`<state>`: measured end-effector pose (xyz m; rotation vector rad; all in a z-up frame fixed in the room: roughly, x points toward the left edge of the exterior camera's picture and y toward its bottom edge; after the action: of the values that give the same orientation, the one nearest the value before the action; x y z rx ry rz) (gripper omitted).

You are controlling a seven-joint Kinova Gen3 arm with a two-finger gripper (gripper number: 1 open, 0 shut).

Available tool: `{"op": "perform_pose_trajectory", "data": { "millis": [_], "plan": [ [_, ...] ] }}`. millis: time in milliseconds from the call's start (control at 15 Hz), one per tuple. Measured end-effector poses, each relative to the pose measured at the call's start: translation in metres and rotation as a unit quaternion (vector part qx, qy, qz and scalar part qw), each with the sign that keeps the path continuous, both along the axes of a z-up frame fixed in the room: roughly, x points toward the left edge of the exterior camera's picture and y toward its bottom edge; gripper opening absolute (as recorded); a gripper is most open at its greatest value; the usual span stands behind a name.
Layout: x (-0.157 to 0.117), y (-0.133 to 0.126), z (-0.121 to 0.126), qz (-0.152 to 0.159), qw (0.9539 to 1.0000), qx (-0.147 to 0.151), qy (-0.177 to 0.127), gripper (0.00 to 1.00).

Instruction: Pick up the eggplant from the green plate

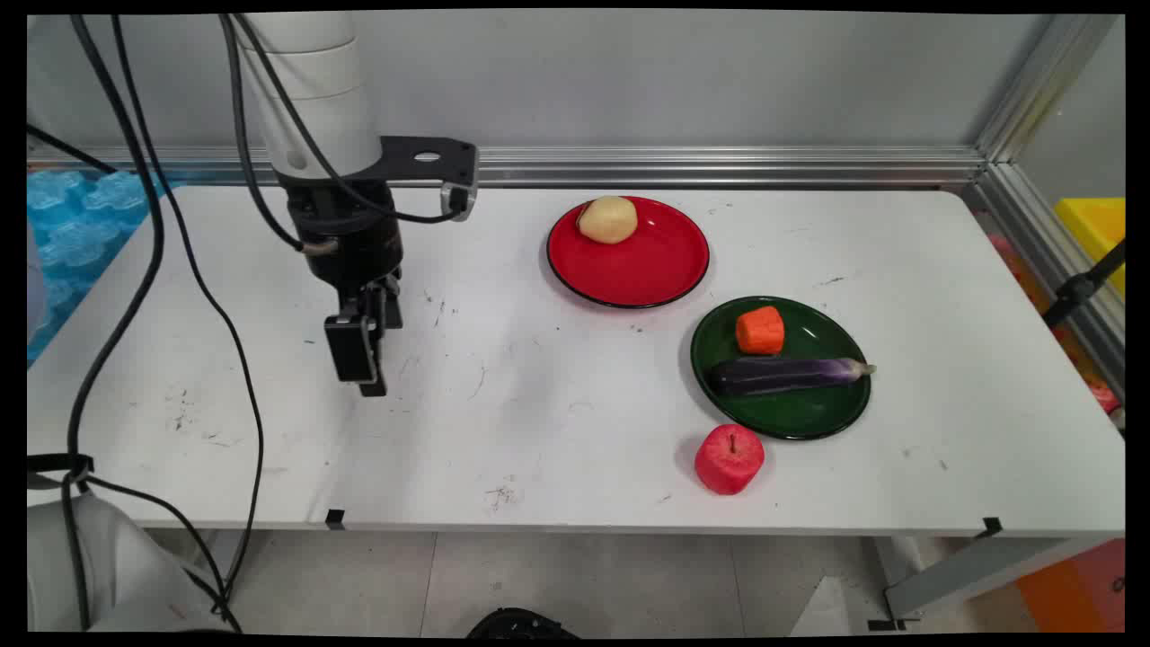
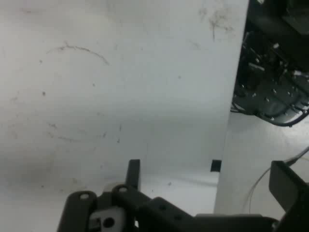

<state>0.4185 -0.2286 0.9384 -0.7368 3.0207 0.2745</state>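
While hanging empty: gripper point(image 1: 364, 377) pointed straight down over the left part of the table point(image 1: 557, 431), well above the surface, not touching it as far as can be told.
Jaws: spread wide, nothing between; in the hand view one finger point(image 2: 133, 171) at left and the other far off at the right edge, only scuffed white tabletop, its taped edge and floor beyond in the gap.
Nearest to gripper: no object at all, just scratches and dark smudges; small black tape mark point(image 2: 216, 166) on the table's near edge close below.
Likely reason for pose: vertical, opened hand suited to coming down on something from above; judged a waiting or transit stance, well apart from all the food.
Potato point(image 1: 608, 219): pale, on the far rim side of the red plate point(image 1: 656, 270), the closest item to the hand yet well to its right.
Green plate point(image 1: 809, 413): just beside the red one, nearer the camera; bearing an orange carrot chunk point(image 1: 760, 330) and, in front of it, a purple eggplant point(image 1: 791, 374) laid crosswise, stem end poking over the right rim.
Apple point(image 1: 729, 458): red, upright, stalk up, directly on the table, just off the green plate's near rim.
Grouping: all produce gathered on the right half, left half kept free for arm movement, probably.
Cables point(image 1: 153, 252): black, drooping from the arm down past the table's left edge.
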Motion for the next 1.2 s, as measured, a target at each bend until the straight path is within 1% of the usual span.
{"op": "perform_pose_trajectory", "data": {
  "millis": [133,267,533,733,867,1200],
  "plan": [
    [-0.006,-0.005,-0.003,0.004,0.9999,-0.011,0.006,1.0],
    [-0.02,-0.015,-0.008,0.006,0.9994,-0.028,0.017,1.0],
    [-0.063,-0.04,-0.022,0.004,0.9966,-0.066,0.048,1.0],
    [-0.098,-0.06,-0.036,0.001,0.9926,-0.097,0.073,1.0],
    [-0.12,-0.074,-0.045,0.0,0.9891,-0.116,0.09,1.0],
    [-0.169,-0.103,-0.076,0.001,0.9792,-0.155,0.13,1.0]
  ]
}}
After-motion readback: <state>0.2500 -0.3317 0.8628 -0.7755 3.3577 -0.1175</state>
